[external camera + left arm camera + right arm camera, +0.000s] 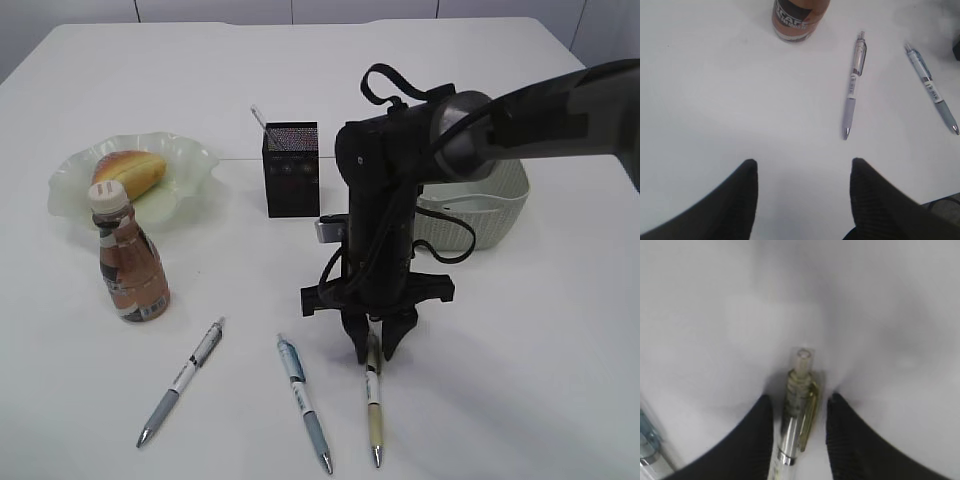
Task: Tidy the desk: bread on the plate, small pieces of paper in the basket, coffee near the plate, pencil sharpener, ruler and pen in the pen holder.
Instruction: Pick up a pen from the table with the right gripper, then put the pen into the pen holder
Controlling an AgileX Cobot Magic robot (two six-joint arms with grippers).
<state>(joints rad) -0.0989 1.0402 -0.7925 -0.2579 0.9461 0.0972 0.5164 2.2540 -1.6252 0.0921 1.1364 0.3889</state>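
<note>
The bread [130, 172] lies on the green plate [190, 160], and the coffee [130, 265] stands just in front of it. Three pens lie on the desk: grey [185, 380], blue [303, 400] and yellow [374, 410]. My right gripper [378, 352] is down over the yellow pen's [797, 405] clip end. Its fingers straddle the barrel with a narrow gap showing on the right. My left gripper [804, 162] hangs open over bare desk, short of the grey pen [853, 85]. A thin clear strip, likely the ruler [258, 117], sticks out of the pen holder [291, 170]. No pencil sharpener or small pieces of paper show.
The basket [490, 215] sits behind my right arm, which hides most of it. The blue pen [932, 90] lies a short way left of the yellow one. The coffee's base [797, 20] shows at the top of the left wrist view.
</note>
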